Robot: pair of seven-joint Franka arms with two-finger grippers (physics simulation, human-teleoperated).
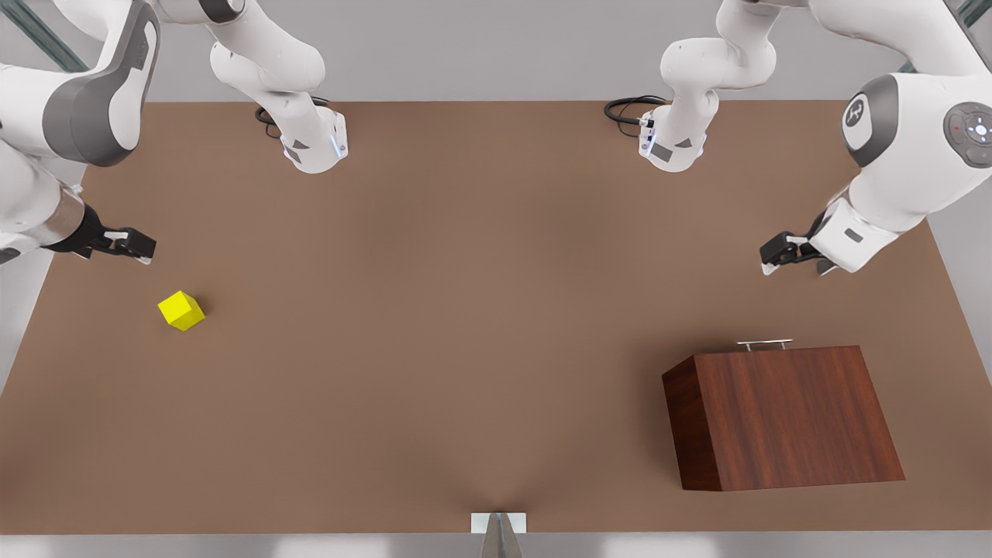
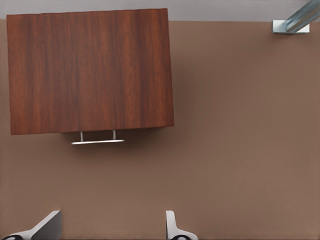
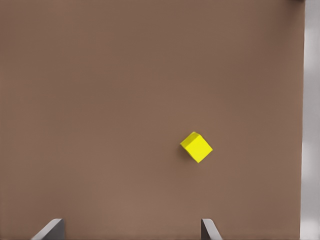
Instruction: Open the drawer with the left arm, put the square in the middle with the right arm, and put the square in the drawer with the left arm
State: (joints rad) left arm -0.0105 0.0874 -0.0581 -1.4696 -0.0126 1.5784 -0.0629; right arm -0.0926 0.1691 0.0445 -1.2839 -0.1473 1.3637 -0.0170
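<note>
1. The cabinet [image 1: 783, 418] is a boxy block of dark reddish wood grain on the matte brown table [image 1: 434, 349], at the front view's right.
2. Its drawer is closed; a thin silver bar handle [image 1: 765, 343] juts from its face.
3. The left gripper [image 1: 783, 256] hovers near the handle, fingers [image 2: 172, 227] spread apart.
4. The square [image 1: 181, 310], a bright yellow cube, sits at the front view's left.
5. The right gripper [image 1: 128, 246] hangs near the square, fingers [image 3: 209, 231] apart, empty.

The matte brown tabletop [image 1: 465, 325] carries the yellow square [image 1: 181, 310] and wooden cabinet [image 1: 783, 418], well apart.
</note>
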